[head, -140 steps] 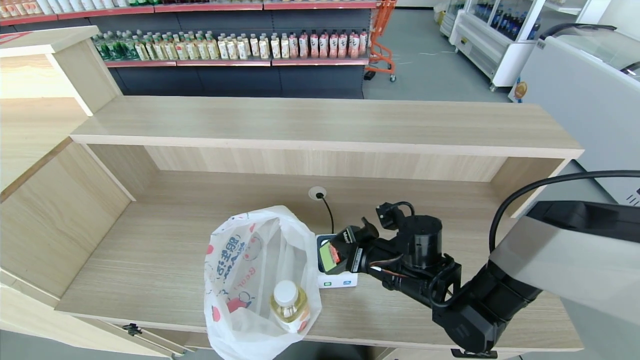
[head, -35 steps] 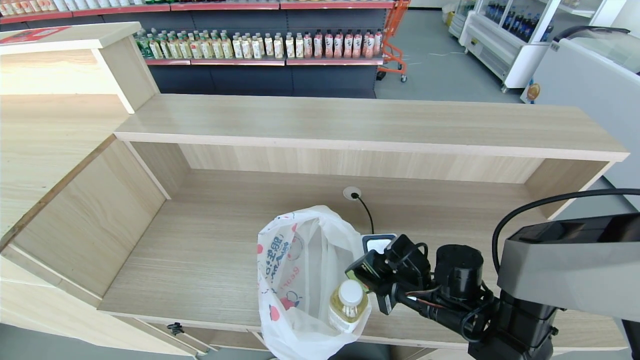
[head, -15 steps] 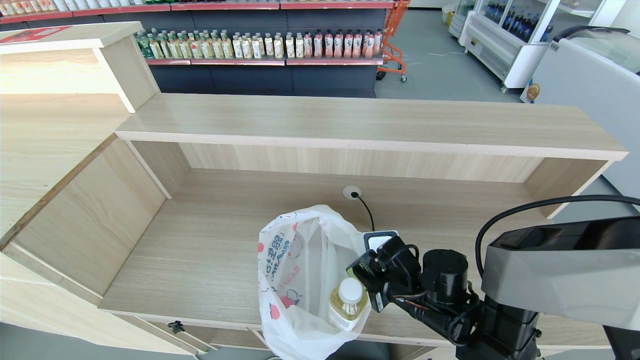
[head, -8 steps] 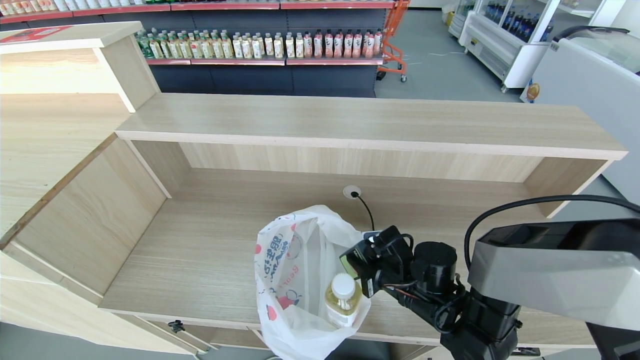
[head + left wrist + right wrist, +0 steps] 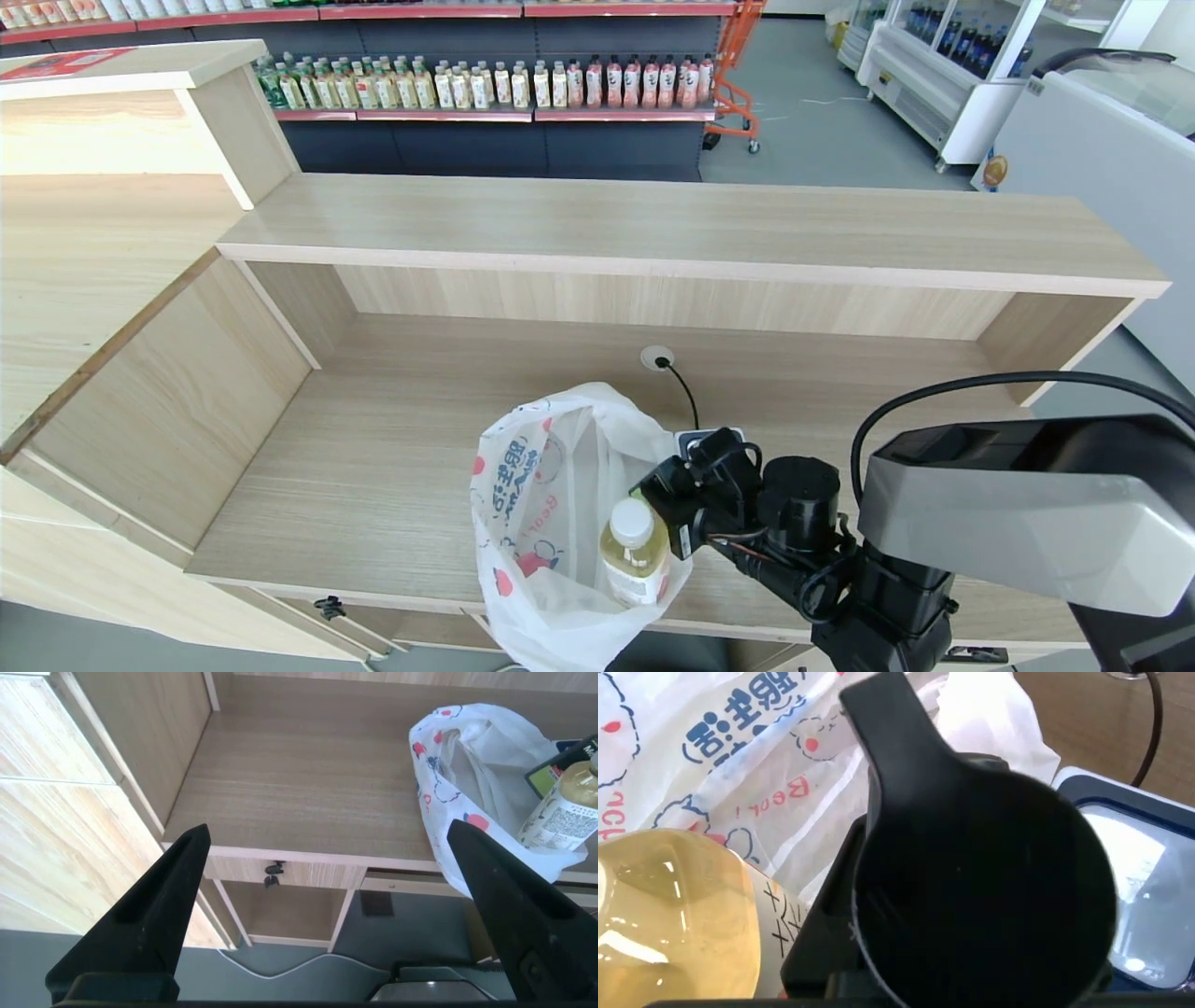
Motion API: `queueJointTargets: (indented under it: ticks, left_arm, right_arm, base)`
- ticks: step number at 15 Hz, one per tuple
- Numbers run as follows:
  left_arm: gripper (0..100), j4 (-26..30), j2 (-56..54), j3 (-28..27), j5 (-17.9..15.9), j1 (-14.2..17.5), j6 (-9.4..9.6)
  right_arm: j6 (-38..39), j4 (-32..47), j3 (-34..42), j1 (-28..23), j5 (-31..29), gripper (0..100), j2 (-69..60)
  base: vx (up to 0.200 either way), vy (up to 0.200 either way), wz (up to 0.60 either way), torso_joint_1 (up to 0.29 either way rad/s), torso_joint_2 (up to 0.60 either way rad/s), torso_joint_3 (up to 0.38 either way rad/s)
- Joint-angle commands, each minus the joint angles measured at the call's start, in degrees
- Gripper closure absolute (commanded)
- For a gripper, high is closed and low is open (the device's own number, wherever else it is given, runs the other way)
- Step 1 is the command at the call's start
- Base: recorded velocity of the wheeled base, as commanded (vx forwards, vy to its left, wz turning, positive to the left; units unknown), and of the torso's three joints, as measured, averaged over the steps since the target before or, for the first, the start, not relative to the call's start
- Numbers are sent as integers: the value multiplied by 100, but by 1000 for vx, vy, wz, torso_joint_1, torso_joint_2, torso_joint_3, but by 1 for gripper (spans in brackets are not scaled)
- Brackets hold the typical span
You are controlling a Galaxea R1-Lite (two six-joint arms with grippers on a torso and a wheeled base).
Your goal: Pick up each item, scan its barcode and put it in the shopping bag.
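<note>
Mostly white printed shopping bag (image 5: 523,485), white-capped yellow bottle (image 5: 633,560) inside

Upright bottle (image 5: 633,558) inside shopping bag (image 5: 527,467)

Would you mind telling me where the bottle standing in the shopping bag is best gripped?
Probably at the neck just below the white cap, coming from above: the bottle stands upright, and the shopping bag wraps its body, leaving the top exposed.

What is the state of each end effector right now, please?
Left end effector: open, holding nothing.
Right end effector: closed on a dark green-faced pack, at the shopping bag mouth.
</note>
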Motion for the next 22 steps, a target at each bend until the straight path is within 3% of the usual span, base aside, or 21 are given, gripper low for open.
queueJointTargets:
  ticks: [1, 22]
  left_arm:
    - [0, -2, -2, 0, 1, 7, -4]
    - [0, -2, -2, 0, 1, -1, -4]
  right_arm:
    - [-1, 5, -3, -5, 2, 0, 6]
    - [43, 40, 208, -233, 107, 0, -1461]
  base:
    - [0, 0, 0, 0, 0, 0]
    - [0, 0, 0, 0, 0, 0]
